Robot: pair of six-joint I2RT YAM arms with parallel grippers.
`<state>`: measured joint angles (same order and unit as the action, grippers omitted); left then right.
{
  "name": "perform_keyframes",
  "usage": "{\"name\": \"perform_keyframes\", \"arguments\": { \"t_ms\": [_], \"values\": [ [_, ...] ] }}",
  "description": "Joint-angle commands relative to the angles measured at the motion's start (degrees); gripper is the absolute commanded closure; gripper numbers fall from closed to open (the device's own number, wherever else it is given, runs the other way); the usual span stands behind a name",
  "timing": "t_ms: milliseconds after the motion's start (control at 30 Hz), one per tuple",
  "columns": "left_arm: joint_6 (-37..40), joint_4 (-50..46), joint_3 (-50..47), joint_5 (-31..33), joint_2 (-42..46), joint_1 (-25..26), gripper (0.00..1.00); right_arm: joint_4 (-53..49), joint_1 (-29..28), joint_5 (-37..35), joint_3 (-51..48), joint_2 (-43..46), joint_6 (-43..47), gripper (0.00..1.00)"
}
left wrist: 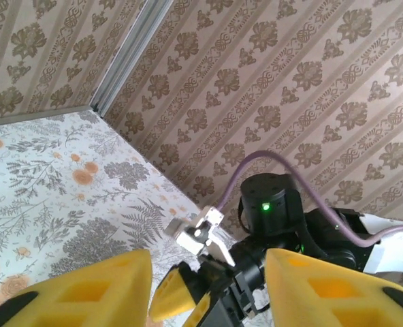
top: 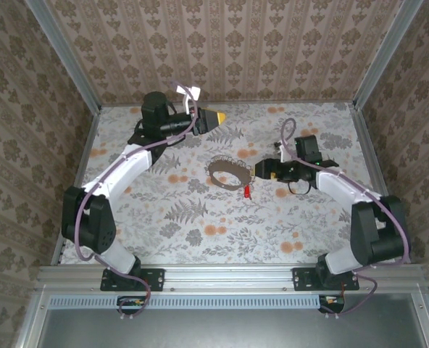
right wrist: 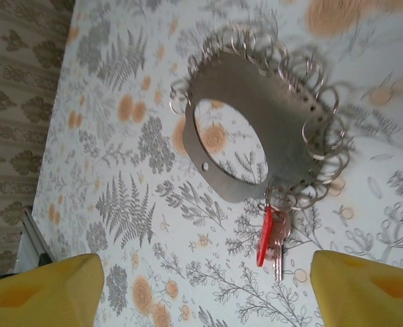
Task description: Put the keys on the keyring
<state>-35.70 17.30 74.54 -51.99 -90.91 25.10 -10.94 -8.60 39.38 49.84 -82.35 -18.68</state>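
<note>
The keyring (right wrist: 283, 109) is a grey metal band bent into a loop, fringed with several small wire rings; it lies on the floral table mid-centre (top: 222, 181). A small metal key with a red tag (right wrist: 269, 235) lies flat at the loop's near edge, its head at one of the wire rings (top: 248, 191). My right gripper (right wrist: 205, 293) is open wide just right of the loop (top: 261, 172), nothing between its yellow fingers. My left gripper (left wrist: 208, 289) is open and empty, raised at the back left (top: 214, 117), pointing toward the right arm.
The floral table (top: 200, 232) is fenced by patterned walls with metal corner posts (top: 66, 54). In the left wrist view the right arm's black wrist (left wrist: 269, 204) and a purple cable fill the space ahead.
</note>
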Motion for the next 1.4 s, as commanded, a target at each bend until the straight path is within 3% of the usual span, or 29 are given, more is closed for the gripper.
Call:
{"name": "perform_keyframes", "arguments": {
  "t_ms": [0, 33, 67, 267, 433, 533, 667, 867, 967, 1200, 1367],
  "values": [
    [3.15, -3.33, -1.04, 2.04, 3.91, -0.05, 0.29, -3.09, 1.25, -2.47, 2.25, 5.95, -1.58, 0.14],
    [3.85, -4.4, -1.22, 2.86, 4.75, -0.15, 0.19, -3.27, 1.62, -3.15, 2.55, 7.31, -1.78, 0.11],
    [5.08, -5.97, -1.71, 4.05, 5.87, -0.38, 0.01, -3.3, 2.05, -4.4, 2.83, 8.98, -2.01, 0.01],
    [12.67, -15.5, -7.02, 19.38, 14.27, -2.44, 0.0, -4.79, 4.42, -17.29, 4.19, 16.25, -2.18, 0.0],
    [18.87, -12.1, -19.77, 36.84, 24.59, -5.11, 0.0, -3.48, 5.73, -34.34, 2.68, 19.34, -1.89, 0.0],
    [24.76, -11.66, -25.89, 46.17, 31.05, -7.06, 0.0, 3.19, 6.53, -45.96, -2.57, 21.5, -1.64, 0.0],
    [32.17, -10.42, -34.48, 56.92, 38.52, -10.73, 0.0, 11.78, 7.85, -55.58, -8.95, 20.98, -0.6, 0.0],
    [31.52, -2.07, -48.19, 60.91, 42.69, -21.4, 0.0, 22.99, 9.29, -57.31, -17.47, 18.66, 2.53, 0.0],
    [31.71, 5.2, -52.82, 60.45, 37.51, -23.94, 0.0, 28.21, 9.3, -57.68, -20.31, 15.68, 4.64, 0.0],
    [34.91, 27.61, -58.46, 57.27, 19.77, -24.67, 0.0, 45.71, 9.64, -53.68, -26.16, 6.83, 8.32, 0.0],
    [36.57, 32.36, -55.18, 51.46, 10.0, -25.88, 0.0, 63.69, 9.84, -46.13, -30.71, -1.12, 12.75, 0.0]
  ]
}}
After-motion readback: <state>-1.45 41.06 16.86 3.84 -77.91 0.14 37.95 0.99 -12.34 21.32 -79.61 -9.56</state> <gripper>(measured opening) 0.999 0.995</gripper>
